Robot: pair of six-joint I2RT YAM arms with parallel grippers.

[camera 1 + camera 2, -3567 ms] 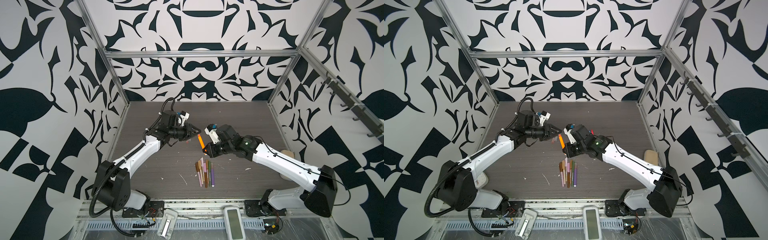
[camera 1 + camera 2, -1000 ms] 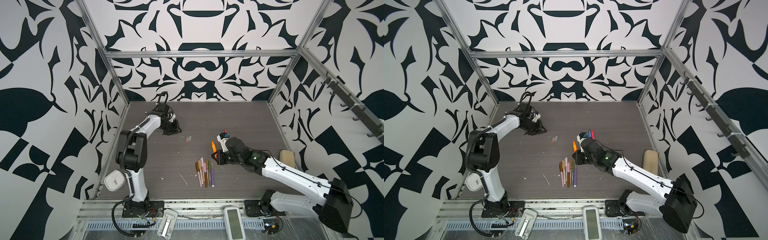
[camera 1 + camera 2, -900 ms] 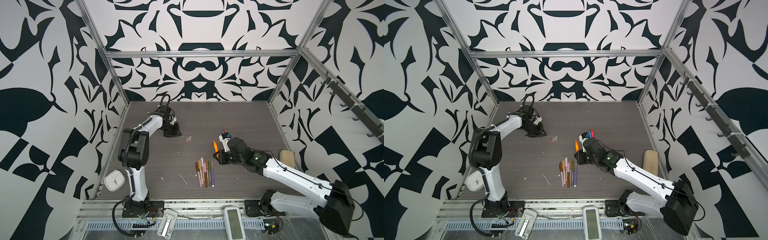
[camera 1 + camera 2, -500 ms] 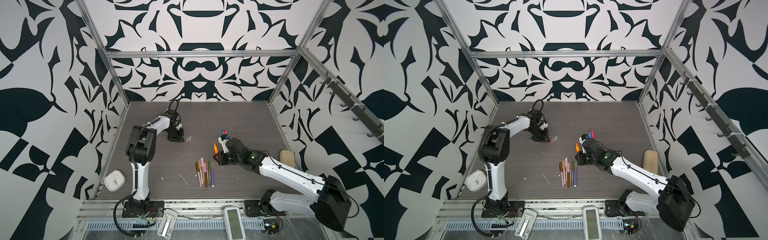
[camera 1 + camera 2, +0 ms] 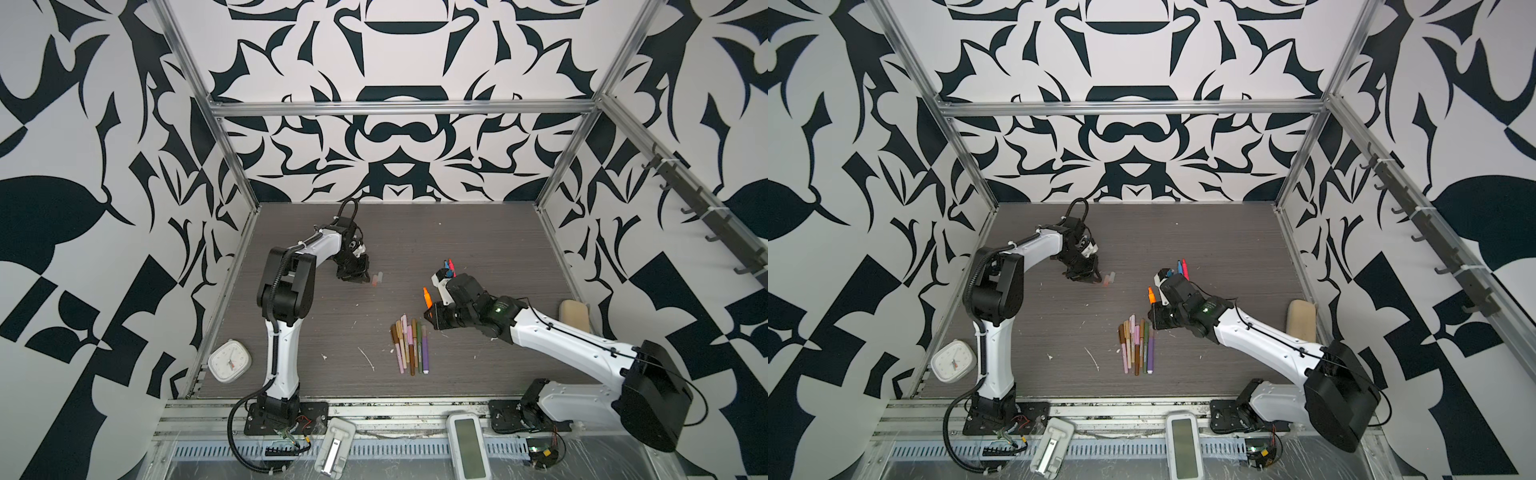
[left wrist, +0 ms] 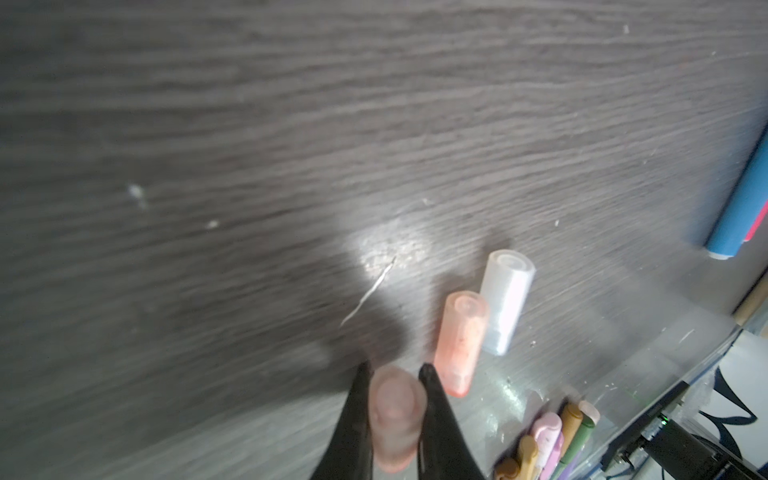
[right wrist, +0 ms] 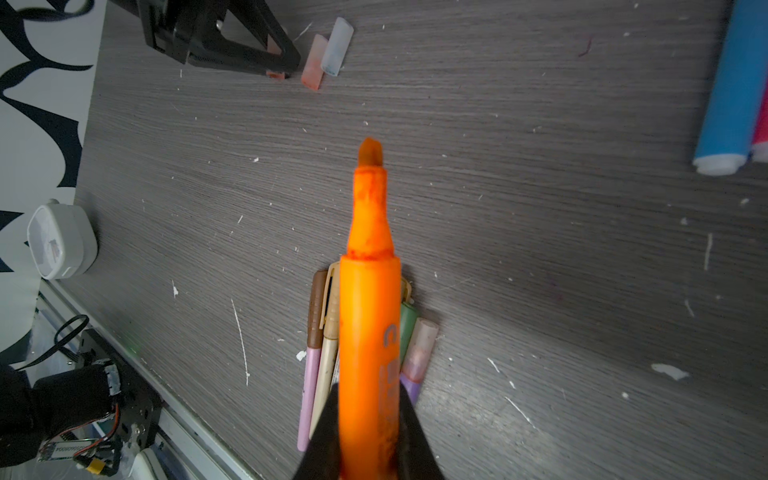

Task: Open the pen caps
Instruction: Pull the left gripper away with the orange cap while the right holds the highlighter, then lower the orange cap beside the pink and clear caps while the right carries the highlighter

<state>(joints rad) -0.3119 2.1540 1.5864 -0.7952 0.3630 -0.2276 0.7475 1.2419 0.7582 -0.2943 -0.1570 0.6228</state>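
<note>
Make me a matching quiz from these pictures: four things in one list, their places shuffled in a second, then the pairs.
1 left hand
2 right hand
3 blue pen
4 slim pens

A holds an orange pen, tip bare
B lies beside a red pen
C pinches a pinkish cap
D lie side by side, caps on

Pairs: 1-C, 2-A, 3-B, 4-D

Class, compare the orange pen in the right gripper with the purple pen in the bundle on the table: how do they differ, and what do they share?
The orange pen is clamped in the right gripper, above the bundle; the purple pen lies on the table within it. The orange pen's tip is bare; the purple pen wears a translucent cap. Both are bright markers.
</note>
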